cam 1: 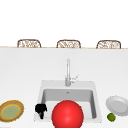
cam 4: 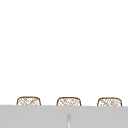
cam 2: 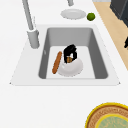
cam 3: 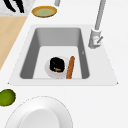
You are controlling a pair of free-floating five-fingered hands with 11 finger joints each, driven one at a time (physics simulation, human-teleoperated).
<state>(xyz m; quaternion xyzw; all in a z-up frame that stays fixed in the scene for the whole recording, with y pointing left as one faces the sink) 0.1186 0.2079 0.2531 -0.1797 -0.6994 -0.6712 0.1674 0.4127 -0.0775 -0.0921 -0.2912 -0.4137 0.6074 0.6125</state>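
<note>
Robot hand (cam 2: 70,53) over half-hidden bowl (cam 2: 72,69)

Bright, flat, nearly shadowless simulator light

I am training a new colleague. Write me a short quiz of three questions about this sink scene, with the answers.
1. True or false: the lime lies inside the sink.
2. What is the black hand in the sink directly over? A. the white bowl; B. the lime; C. the faucet.
3. Fill in: in the front view, the yellow-rimmed plate lies on the counter at the sink's ____ side.

Key: 1. False, it lies on the counter beside the white plate. 2. A. 3. Left.
</note>
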